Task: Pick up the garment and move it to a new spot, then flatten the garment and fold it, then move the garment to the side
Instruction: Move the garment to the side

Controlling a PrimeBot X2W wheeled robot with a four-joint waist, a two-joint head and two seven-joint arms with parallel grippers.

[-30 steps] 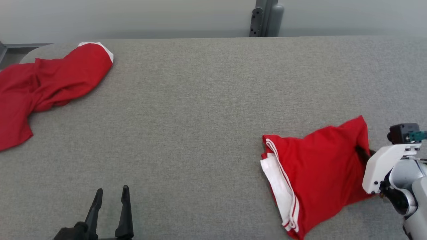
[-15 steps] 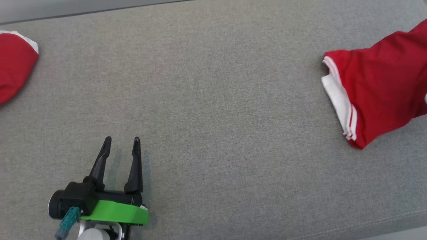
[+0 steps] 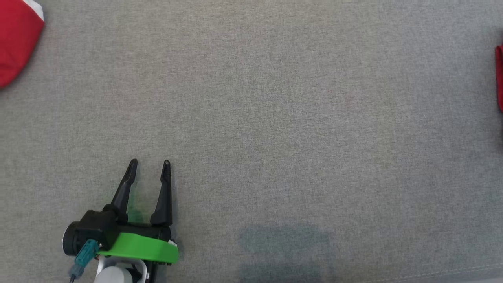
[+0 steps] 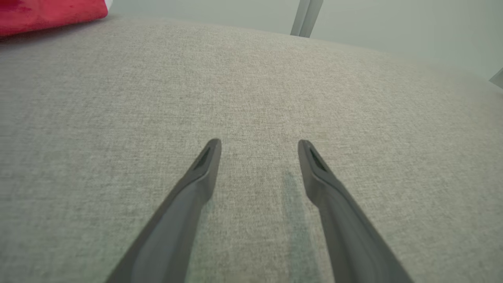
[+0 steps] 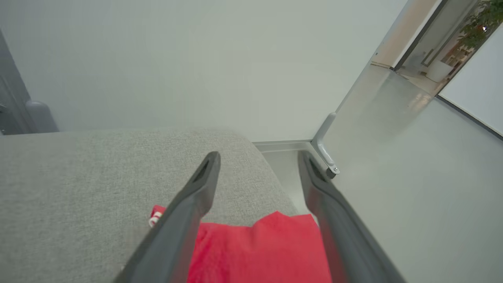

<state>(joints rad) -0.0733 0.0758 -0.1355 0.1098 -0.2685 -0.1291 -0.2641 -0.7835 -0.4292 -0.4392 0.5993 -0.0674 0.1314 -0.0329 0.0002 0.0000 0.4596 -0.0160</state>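
jaws wide on both arms: left over grey fabric counter, right above red garment at its corner; pale wall, glossy floor.

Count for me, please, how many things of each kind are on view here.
Garments: 2 (left garment, right garment)
Grippers: 2 (left gripper, right gripper)
Tables: 1 (table)
Total: 5
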